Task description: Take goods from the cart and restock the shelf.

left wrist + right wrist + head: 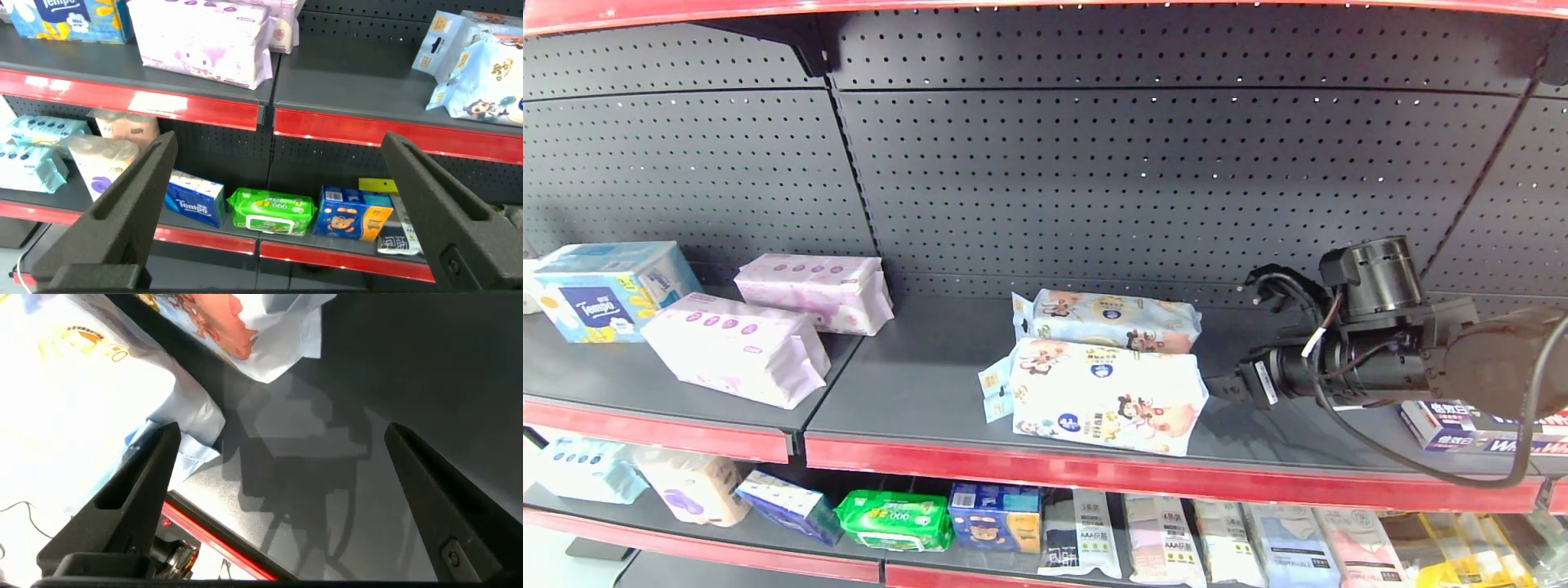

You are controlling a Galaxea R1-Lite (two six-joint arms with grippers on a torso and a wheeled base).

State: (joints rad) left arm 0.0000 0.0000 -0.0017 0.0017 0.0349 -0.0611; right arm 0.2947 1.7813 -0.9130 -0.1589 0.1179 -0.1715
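Two cartoon-printed tissue packs lie on the dark shelf (915, 384), the front pack (1107, 396) near the red edge and the back pack (1107, 320) behind it. My right gripper (1221, 384) hovers just right of the front pack, a small gap away. In the right wrist view it (282, 437) is open over bare shelf, with the pack's corner (188, 416) beside one finger. My left gripper (279, 143) is open and holds nothing, in front of the shelf's red edge (368, 126), facing the lower tier.
Two pink packs (735, 347) (817, 290) and a blue tissue box (609, 290) sit on the shelf's left section. Flat boxes (1462, 425) lie under my right arm. The lower tier holds green wipes (897, 518) and several other packs. Bare shelf lies between the pink and cartoon packs.
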